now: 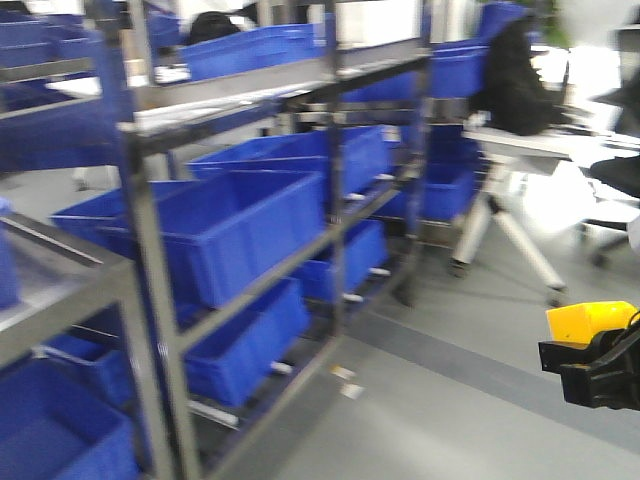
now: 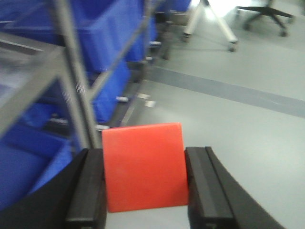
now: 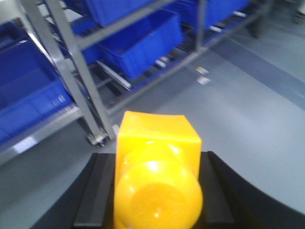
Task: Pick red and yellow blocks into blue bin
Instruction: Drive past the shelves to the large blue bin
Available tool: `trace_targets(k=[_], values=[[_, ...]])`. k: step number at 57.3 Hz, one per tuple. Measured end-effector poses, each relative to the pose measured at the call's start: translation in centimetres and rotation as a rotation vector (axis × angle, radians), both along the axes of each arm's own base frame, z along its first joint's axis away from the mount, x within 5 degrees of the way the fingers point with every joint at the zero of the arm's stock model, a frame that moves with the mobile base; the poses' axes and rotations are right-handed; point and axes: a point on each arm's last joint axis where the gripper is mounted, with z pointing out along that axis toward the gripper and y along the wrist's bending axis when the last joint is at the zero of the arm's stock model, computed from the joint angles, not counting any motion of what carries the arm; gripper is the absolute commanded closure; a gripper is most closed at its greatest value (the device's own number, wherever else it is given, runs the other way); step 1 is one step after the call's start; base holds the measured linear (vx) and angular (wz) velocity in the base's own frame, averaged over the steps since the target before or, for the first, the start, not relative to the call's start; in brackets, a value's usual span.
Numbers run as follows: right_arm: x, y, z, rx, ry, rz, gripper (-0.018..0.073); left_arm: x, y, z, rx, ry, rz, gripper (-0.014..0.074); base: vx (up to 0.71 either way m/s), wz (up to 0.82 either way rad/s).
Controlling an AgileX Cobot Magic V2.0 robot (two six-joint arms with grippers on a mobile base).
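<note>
Left claw (image 2: 145,191) is clenched on the red cube (image 2: 143,164). Right claw (image 3: 155,191) is grasping the yellow brick (image 3: 157,138), with its studs toward the camera. Both blocks are held in the air over grey floor (image 1: 450,400). On the left stands a metal rack (image 1: 148,250) of blue bins (image 1: 250,225). Picking looks done. Dropping both blocks into the bin is left, and which bin is meant cannot be told.

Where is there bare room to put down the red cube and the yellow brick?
The grey floor is mostly bare between the metal rack and the white table legs. The rack's shelves are crowded with blue bins.
</note>
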Motion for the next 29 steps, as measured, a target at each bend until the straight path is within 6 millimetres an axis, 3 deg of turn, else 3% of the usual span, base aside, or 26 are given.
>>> trace_targets(k=[29], values=[[0.00, 0.00, 0.01, 0.001, -0.001, 0.000, 0.0569, 0.11, -0.02, -0.06, 0.001, 0.004, 0.000, 0.0594, 0.41, 0.71]])
